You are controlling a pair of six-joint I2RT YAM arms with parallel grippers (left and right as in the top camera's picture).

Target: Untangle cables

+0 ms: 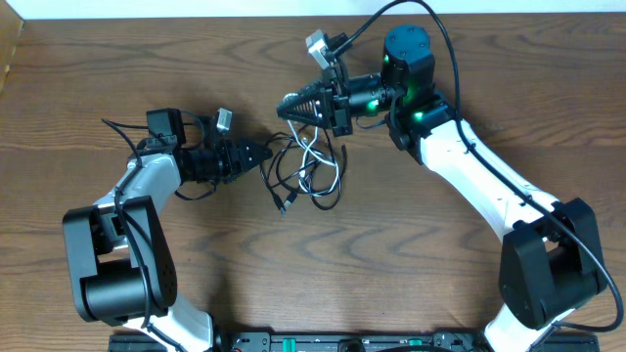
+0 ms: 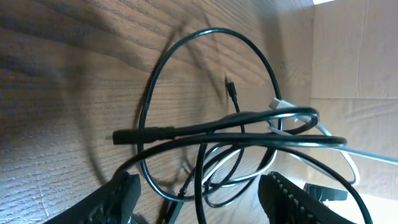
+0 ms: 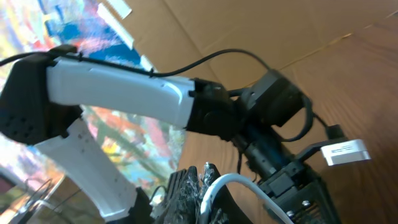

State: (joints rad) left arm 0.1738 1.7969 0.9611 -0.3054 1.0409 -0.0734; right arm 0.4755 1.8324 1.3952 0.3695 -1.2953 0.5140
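Right gripper (image 1: 290,106) pinching white cable (image 3: 227,178); left gripper (image 1: 263,154) spread wide, straddling black cable (image 2: 149,134); tangle mid-table (image 1: 391,279), well off edges

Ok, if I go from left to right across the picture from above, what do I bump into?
Left arm's black base → left hand → tangle of cables → right arm's white part → right arm's black base.

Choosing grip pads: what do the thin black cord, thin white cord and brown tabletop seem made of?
The thin black cord: likely rubbery plastic sheath, smooth with a light sheen. The thin white cord: similar plastic, smooth. The brown tabletop: wood or wood-look laminate, matte, visible grain.
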